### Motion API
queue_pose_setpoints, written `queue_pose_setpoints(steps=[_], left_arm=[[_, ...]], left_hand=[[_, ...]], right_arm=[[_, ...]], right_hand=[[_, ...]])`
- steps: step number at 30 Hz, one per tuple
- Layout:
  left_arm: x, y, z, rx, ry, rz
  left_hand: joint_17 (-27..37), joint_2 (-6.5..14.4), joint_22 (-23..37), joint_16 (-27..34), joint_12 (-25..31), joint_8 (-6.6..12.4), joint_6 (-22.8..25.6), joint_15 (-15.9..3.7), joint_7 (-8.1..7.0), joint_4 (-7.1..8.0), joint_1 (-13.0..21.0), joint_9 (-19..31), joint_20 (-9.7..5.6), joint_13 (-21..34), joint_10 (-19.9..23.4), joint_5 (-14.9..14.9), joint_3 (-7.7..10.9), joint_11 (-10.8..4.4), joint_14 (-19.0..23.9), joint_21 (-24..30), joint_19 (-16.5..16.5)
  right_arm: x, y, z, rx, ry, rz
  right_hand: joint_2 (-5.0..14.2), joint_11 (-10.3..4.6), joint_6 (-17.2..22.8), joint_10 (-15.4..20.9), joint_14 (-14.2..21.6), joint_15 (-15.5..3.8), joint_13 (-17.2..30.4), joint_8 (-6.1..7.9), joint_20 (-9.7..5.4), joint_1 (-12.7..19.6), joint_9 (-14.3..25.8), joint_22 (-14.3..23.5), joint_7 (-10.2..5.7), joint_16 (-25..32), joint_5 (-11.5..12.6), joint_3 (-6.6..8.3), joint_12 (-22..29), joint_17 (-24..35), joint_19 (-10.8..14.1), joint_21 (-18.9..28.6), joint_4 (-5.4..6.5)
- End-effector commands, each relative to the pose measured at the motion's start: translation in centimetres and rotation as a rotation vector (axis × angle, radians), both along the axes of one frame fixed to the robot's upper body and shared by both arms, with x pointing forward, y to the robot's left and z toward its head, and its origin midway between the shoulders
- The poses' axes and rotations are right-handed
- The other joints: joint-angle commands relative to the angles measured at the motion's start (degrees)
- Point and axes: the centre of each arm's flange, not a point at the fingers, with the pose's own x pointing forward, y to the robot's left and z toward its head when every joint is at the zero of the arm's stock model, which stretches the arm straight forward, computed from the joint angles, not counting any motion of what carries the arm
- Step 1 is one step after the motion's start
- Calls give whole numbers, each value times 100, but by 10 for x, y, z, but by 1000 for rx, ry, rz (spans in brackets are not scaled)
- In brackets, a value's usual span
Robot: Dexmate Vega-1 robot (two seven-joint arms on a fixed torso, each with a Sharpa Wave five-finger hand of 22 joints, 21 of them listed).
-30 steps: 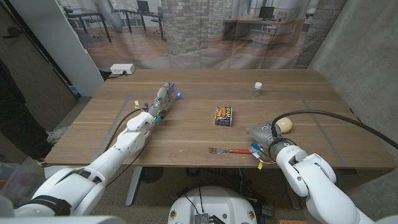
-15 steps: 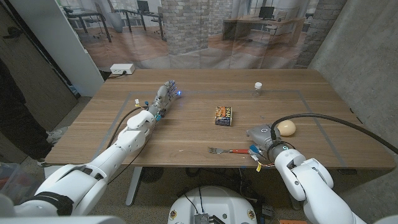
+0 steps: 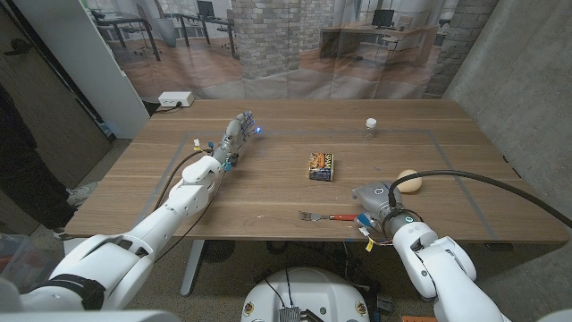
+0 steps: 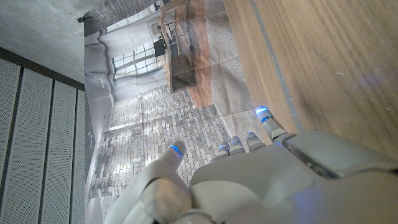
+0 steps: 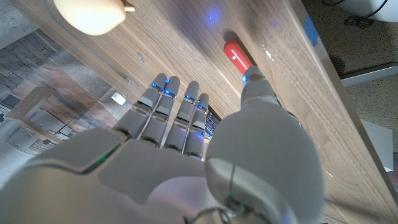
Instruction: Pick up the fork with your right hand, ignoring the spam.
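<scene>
Near the table's front edge my right hand (image 3: 374, 202) hovers by the fork's (image 3: 327, 216) red handle, fingers (image 5: 166, 99) part open, holding nothing, lined up to grasp it.

wooden table (image 3: 268, 192), printed brick-office backdrop (image 3: 295, 45) behind, grey wall (image 3: 509, 63) rt.

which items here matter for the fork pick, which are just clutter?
Job: fork, red handle, near the table's front edge; right hand beside its handle end.

Clutter: spam, mid-table; pale egg-like thing; small bottle; white box; left hand.
</scene>
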Motion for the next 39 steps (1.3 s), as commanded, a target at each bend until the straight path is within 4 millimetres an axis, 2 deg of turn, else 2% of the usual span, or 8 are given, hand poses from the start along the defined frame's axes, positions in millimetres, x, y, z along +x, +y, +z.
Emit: queue_pose_setpoints(steps=[1, 22, 39], left_arm=[[-2, 1, 7, -3, -15, -9], [-3, 2, 10, -18, -16, -24], [-1, 2, 12, -33, -15, -32]], left_hand=[[17, 577, 19, 16, -6, 2, -464, -8, -23, 1, 8, 20, 29, 14, -395, 32, -15, 10, -341, -20, -643], [16, 570, 18, 11, -4, 2, -465, -4, -19, -1, 11, 20, 29, 13, -389, 38, -29, 14, -348, -43, -636], [16, 570, 19, 10, -7, 1, -466, -5, -16, 2, 9, 20, 31, 13, -395, 41, -39, 11, -348, -59, -633]], right_arm=[[0, 3, -9, 5, -25, 8], [8, 2, -18, 20, -1, 2], [13, 4, -23, 12, 4, 5]], right_hand=[[0, -55, 101, 51, 56, -795, 75, 65, -50, 135, 43, 36, -12, 89, 18, -56, 107, 126, 54, 51, -18], [91, -84, 210, 24, 57, -824, 373, 158, -48, 371, 97, 60, -38, 398, 19, -350, 452, 714, 91, 112, 22], [181, -76, 373, 114, 190, -839, 477, 226, -19, 427, 86, 63, -34, 409, 69, -417, 622, 809, 154, 155, 64]])
